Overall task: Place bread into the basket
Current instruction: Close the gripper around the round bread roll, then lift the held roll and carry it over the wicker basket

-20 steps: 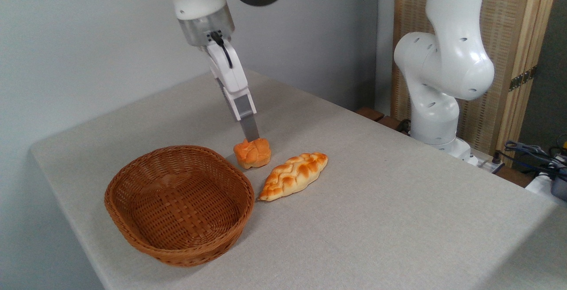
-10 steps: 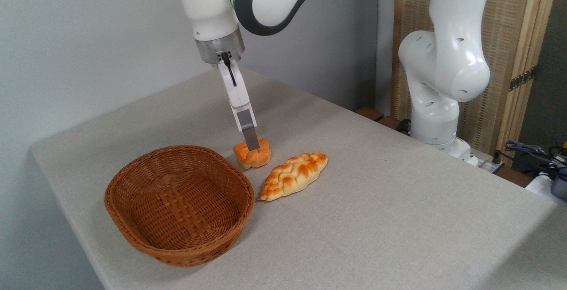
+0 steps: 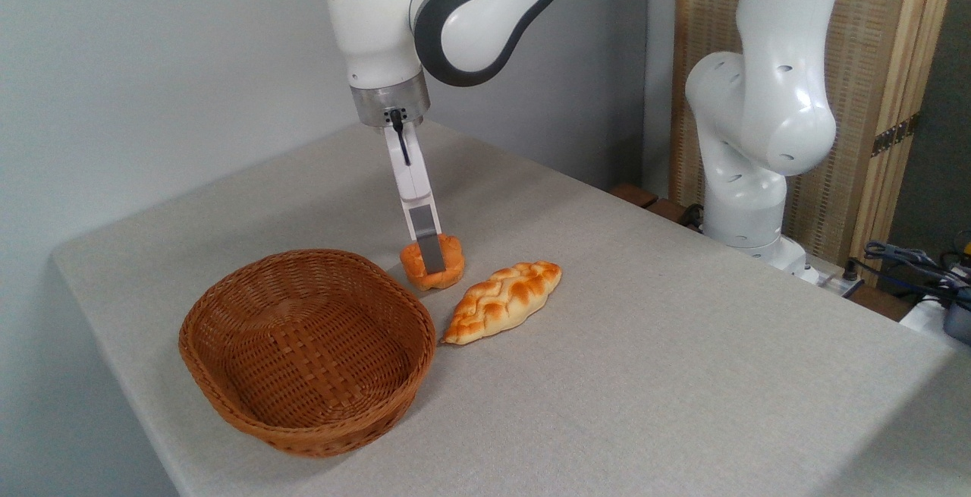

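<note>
White arm point(image 3: 751, 102) w/ dark grey joint band, silver wrist ring, blk cable

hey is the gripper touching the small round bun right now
Not gripping it yet. In the camera view one grey finger of the gripper hangs in front of the bread, with no gap showing. The other finger is hidden behind it.

No text, label, brand, number or sign can be read anywhere in the view.
</note>
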Available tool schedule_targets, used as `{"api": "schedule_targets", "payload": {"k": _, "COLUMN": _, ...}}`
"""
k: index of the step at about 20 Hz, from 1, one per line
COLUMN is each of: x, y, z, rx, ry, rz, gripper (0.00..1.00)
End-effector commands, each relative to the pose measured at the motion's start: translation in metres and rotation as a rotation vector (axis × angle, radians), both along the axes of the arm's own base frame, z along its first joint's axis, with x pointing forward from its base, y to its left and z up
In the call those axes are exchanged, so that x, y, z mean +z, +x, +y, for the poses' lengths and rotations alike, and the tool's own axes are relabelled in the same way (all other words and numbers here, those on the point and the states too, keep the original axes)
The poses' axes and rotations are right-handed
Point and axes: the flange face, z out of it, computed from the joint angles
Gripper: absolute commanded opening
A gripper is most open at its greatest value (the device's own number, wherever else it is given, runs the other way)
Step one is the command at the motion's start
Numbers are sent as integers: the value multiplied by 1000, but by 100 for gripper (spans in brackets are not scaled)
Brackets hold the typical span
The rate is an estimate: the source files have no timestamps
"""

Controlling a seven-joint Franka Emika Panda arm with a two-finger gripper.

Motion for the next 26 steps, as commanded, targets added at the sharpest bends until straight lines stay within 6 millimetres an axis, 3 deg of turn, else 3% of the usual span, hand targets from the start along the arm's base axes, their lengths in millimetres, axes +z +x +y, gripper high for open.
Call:
{"api": "schedule_targets", "payload": {"k": 1, "x": -2, "y": -3, "z": 2, "rx": -30, "ry": 28, "rz": -19, "gripper": 44}}
{"api": "schedule_targets", "payload": {"k": 4, "x": -5, "y": 0, "z": 2, "rx": -30, "ry": 32, "rz": -12, "gripper": 27}}
{"api": "schedule_targets", "payload": {"k": 13, "x": 18, "y": 11, "z": -3, "rx": -24, "ry": 22, "rz": -33, "gripper": 8}}
{"api": "schedule_targets", "payload": {"k": 15, "x": 34, "y": 16, "z": 1, "rx": -15, "ry": 26, "rz": -21, "gripper": 4}}
{"api": "schedule_targets", "payload": {"k": 19, "x": 69, "y": 28, "z": 21, "rx": 3, "ry": 34, "rz": 22, "gripper": 4}}
{"api": "schedule_targets", "payload": {"k": 22, "x": 102, "y": 40, "z": 50, "rx": -29, "ry": 26, "rz": 55, "gripper": 6}}
{"api": "schedule_targets", "payload": {"k": 24, "x": 117, "y": 54, "z": 61, "rx": -5, "ry": 5, "rz": 20, "gripper": 6}}
{"api": "schedule_targets", "payload": {"k": 26, "x": 124, "y": 74, "z": 59, "rx": 19, "ry": -38, "rz": -16, "gripper": 7}}
